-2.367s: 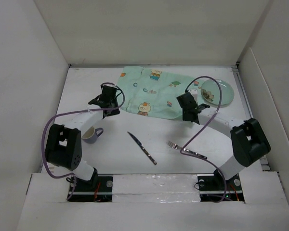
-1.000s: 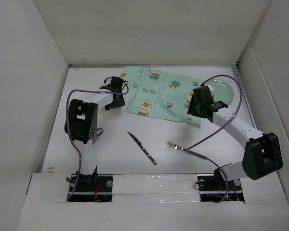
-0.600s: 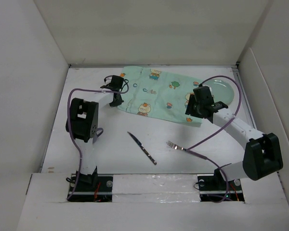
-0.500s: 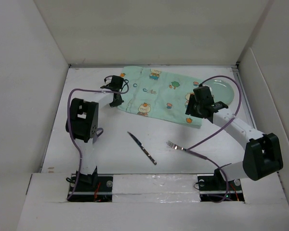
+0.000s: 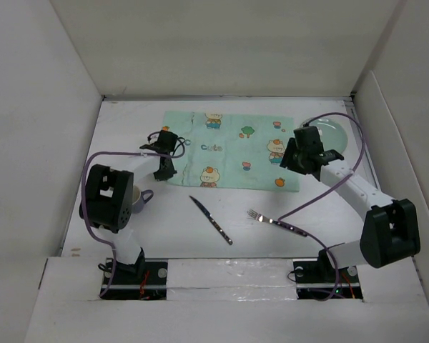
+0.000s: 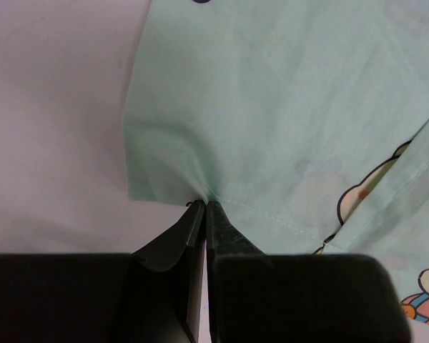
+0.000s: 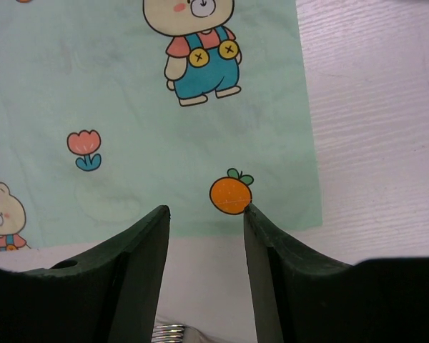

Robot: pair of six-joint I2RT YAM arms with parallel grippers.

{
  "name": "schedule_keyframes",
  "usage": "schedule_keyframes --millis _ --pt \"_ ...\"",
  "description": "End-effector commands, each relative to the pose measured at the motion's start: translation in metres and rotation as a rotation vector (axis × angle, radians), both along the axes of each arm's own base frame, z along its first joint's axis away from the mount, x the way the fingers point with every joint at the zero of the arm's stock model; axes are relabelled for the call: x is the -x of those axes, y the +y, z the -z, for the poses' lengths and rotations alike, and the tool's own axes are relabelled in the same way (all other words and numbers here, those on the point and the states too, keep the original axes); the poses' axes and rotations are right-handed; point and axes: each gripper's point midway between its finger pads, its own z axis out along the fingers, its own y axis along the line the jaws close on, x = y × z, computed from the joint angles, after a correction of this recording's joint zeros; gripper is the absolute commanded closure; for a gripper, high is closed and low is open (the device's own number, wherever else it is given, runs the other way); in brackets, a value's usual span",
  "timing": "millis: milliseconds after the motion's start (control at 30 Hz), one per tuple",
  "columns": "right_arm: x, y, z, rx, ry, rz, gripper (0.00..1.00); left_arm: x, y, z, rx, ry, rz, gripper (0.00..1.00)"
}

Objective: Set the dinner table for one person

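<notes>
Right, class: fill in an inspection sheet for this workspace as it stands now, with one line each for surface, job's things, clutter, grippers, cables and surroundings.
Surface: dinner table, white, matte, flat.
Job's things: placemat spread flat at the far middle; knife and fork on bare table nearer the arms; plate far right, partly behind the right arm; mug near left, partly hidden by the left arm.
Clutter: nothing seen.
Grippers: left gripper jaws shut on the placemat's near edge by its left corner; right gripper jaws open over the near right corner, holding nothing.
Cables: purple cables loop along both arms; the right one crosses the fork.
Surroundings: white panel walls.
</notes>
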Motion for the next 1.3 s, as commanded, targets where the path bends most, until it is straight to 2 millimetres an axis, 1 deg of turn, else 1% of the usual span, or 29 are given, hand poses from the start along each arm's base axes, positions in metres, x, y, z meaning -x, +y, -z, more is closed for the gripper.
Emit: schedule_keyframes --millis 0,100,167,267,300,400,433,467,533,567,600,633,667,700,733,767,800,833,867,900,933,967,1067,1100,1133,1167,1200,1233,1267 --pt "-0.008 0.001 -0.03 -0.078 -0.087 0.023 0.49 0.02 -0.003 -0.021 -0.005 0.003 0.011 1.0" --pt "-0.005 -0.002 -0.04 -0.118 -0.11 0.042 0.49 0.029 -0.005 -0.028 0.026 -0.004 0.01 1.0" --pt "-0.003 -0.005 -0.045 -0.131 -0.119 0.052 0.5 0.036 -0.002 -0.028 0.025 0.002 0.008 1.0" --pt "0.001 -0.008 -0.06 -0.158 -0.155 0.075 0.64 0.044 0.004 -0.028 0.004 0.011 0.001 1.0" --pt "0.003 -0.008 -0.068 -0.167 -0.173 0.074 0.75 0.045 0.005 -0.029 -0.001 0.008 -0.001 1.0" --pt "0.003 -0.015 -0.081 -0.183 -0.203 0.101 0.88 0.044 0.011 -0.034 -0.031 -0.009 0.0 1.0" --pt "0.003 -0.018 -0.086 -0.188 -0.22 0.109 0.88 0.041 0.012 -0.035 -0.039 -0.013 0.005 0.99" --pt "0.002 -0.018 -0.092 -0.192 -0.233 0.11 0.88 0.037 0.011 -0.039 -0.042 -0.023 0.006 0.84" --pt "-0.003 -0.027 -0.096 -0.194 -0.249 0.143 0.86 0.031 0.007 -0.045 -0.028 -0.036 0.02 0.65" --pt "-0.005 -0.031 -0.099 -0.195 -0.258 0.16 0.82 0.024 0.001 -0.053 -0.006 -0.056 0.036 0.53" --pt "-0.009 -0.041 -0.101 -0.205 -0.269 0.195 0.72 0.02 -0.002 -0.058 0.008 -0.069 0.045 0.5" --pt "-0.013 -0.045 -0.101 -0.236 -0.267 0.22 0.67 0.015 -0.006 -0.065 0.023 -0.089 0.055 0.48" --pt "-0.018 -0.051 -0.099 -0.264 -0.265 0.244 0.61 0.004 -0.015 -0.079 0.056 -0.128 0.079 0.47" --pt "-0.018 -0.047 -0.097 -0.333 -0.246 0.224 0.54 -0.002 -0.019 -0.092 0.077 -0.165 0.091 0.48" --pt "-0.023 -0.063 -0.096 -0.377 -0.252 0.29 0.52 -0.008 -0.023 -0.104 0.096 -0.196 0.106 0.49" --pt "-0.033 -0.069 -0.092 -0.406 -0.266 0.311 0.48 -0.02 -0.035 -0.124 0.147 -0.257 0.138 0.52" --pt "-0.036 -0.073 -0.086 -0.435 -0.259 0.33 0.45 -0.024 -0.041 -0.141 0.171 -0.302 0.17 0.54" --pt "-0.048 -0.095 -0.063 -0.478 -0.232 0.44 0.44 -0.035 -0.058 -0.181 0.25 -0.406 0.237 0.73" --pt "-0.048 -0.096 -0.063 -0.478 -0.232 0.441 0.44 -0.035 -0.058 -0.182 0.247 -0.407 0.243 0.73" --pt "-0.052 -0.105 -0.059 -0.499 -0.224 0.49 0.44 -0.037 -0.064 -0.194 0.273 -0.438 0.266 0.83" --pt "-0.056 -0.123 -0.052 -0.497 -0.222 0.544 0.45 -0.037 -0.074 -0.209 0.322 -0.47 0.306 1.0" --pt "-0.06 -0.139 -0.033 -0.466 -0.193 0.611 0.45 -0.036 -0.077 -0.222 0.341 -0.504 0.324 1.0" --pt "-0.067 -0.182 -0.016 -0.403 -0.197 0.759 0.46 -0.03 -0.084 -0.239 0.378 -0.551 0.374 1.0" --pt "-0.07 -0.19 0.004 -0.395 -0.152 0.799 0.46 -0.027 -0.084 -0.239 0.382 -0.551 0.384 1.0" --pt "-0.069 -0.196 0.014 -0.394 -0.12 0.822 0.47 -0.023 -0.086 -0.239 0.389 -0.548 0.404 1.0" --pt "-0.078 -0.202 0.012 -0.41 -0.123 0.827 0.47 -0.017 -0.085 -0.235 0.39 -0.54 0.411 0.95" --pt "-0.08 -0.208 0.027 -0.406 -0.091 0.853 0.48 -0.014 -0.086 -0.232 0.396 -0.531 0.421 0.89" --pt "-0.082 -0.21 0.031 -0.4 -0.081 0.866 0.48 -0.007 -0.088 -0.225 0.405 -0.513 0.44 0.77" --pt "-0.089 -0.217 0.026 -0.401 -0.095 0.872 0.48 -0.002 -0.088 -0.228 0.415 -0.519 0.449 0.73"
